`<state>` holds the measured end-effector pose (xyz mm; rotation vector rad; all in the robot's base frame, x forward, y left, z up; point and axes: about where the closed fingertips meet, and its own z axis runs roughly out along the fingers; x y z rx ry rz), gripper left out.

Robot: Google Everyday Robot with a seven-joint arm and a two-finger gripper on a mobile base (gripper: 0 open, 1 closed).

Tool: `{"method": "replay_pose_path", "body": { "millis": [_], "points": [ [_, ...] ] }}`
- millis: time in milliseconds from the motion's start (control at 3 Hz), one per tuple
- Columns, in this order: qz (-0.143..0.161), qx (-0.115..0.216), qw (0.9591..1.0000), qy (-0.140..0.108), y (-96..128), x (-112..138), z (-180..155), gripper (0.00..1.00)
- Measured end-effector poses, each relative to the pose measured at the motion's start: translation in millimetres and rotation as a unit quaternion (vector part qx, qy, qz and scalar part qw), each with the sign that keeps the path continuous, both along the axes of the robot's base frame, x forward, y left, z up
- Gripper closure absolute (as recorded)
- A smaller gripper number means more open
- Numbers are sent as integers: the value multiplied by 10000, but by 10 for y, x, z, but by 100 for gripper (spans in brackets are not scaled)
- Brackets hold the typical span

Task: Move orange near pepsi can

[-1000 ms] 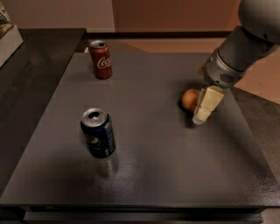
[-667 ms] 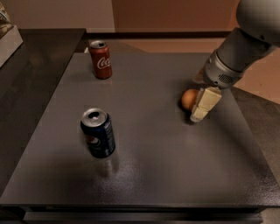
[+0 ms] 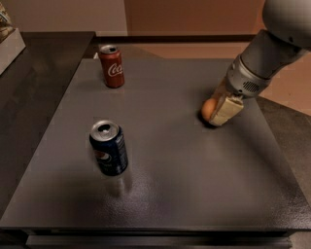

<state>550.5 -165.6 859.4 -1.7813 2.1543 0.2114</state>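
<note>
Orange (image 3: 208, 109) shifted at all?

— No. It sits where it did a second ago, right of centre on the table (image 3: 184, 180), well apart from the pepsi can (image 3: 109, 148). Only the gripper (image 3: 217, 113) has changed: it has edged a touch left and now overlaps the fruit's right side.

Grip closed, then?

— I cannot tell; the far side is hidden. My guess is that the grasp is under way and the carry has not begun.

And the ground, from the left?

— A pale box (image 3: 8, 41) at the edge, on a dark counter (image 3: 34, 82). Then the pepsi can, front-left and upright, with a red can (image 3: 112, 65) standing behind it. The table is dark, slightly glossy and flat, with bare top between pepsi can and fruit. Tan wall (image 3: 73, 14) behind, lighter floor (image 3: 291, 92) at the right.
</note>
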Motion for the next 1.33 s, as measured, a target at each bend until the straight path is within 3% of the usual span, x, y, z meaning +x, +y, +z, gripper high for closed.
{"method": "replay_pose_path", "body": {
  "millis": [333, 667, 1333],
  "points": [
    [94, 173, 9998, 29, 79, -75, 98, 88],
    [290, 400, 9988, 73, 278, -214, 239, 100],
    [805, 689, 9942, 191, 836, -603, 369, 100]
  ]
}}
